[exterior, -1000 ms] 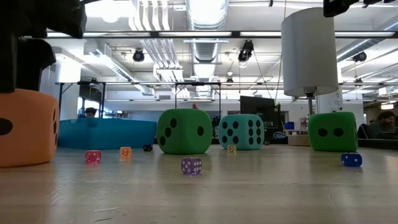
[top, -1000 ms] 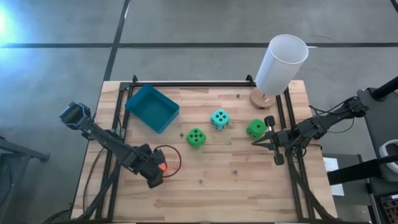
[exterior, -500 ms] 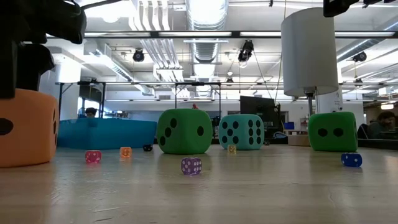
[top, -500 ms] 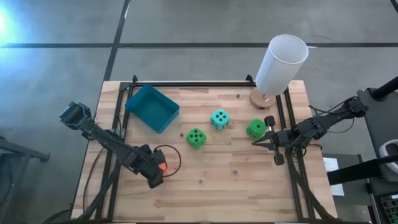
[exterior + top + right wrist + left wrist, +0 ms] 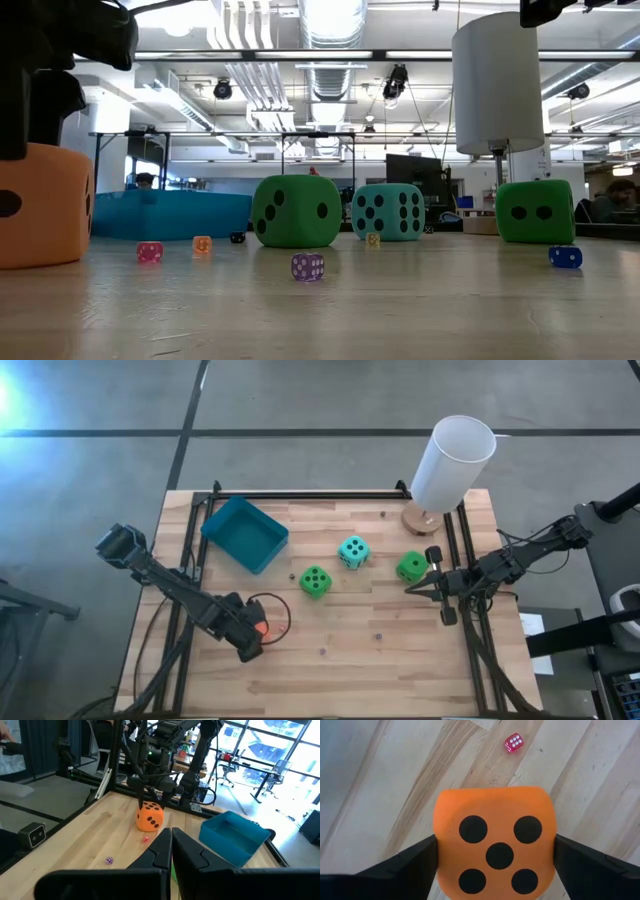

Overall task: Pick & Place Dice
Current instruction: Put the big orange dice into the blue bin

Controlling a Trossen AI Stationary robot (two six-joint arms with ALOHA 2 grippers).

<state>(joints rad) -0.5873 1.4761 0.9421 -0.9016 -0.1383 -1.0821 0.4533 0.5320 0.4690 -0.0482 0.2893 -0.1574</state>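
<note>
The orange-red die [image 5: 261, 628] rests on its bottom face on the wooden table, near the left front. My left gripper [image 5: 255, 632] points down over it, one finger on each side. Two green dice [image 5: 315, 581] [image 5: 411, 567] and a teal die [image 5: 352, 551] sit mid-table. The blue tray [image 5: 245, 532] lies at the far left. My right gripper [image 5: 410, 588] is shut and level at the table's right side, just in front of the right green die, holding nothing. My left gripper comes from above, pointing down, and has the orange-red die between its two fingers. The fingers [image 5: 415, 865] lie against two opposite side faces [image 5: 440, 850]. The five-pip face is up. The die stands level with its bottom [image 5: 40, 262] on the table.
A white cylinder [image 5: 452, 465] on a round wooden base stands at the far right. Several tiny dice lie scattered on the table, among them a purple one [image 5: 307, 266], a pink one [image 5: 149, 252] and a blue one [image 5: 565, 257]. A black frame rail runs along each side of the table.
In the low view, the left gripper's visible finger has moved down slightly near the orange-red die. The die has stayed on the table.
</note>
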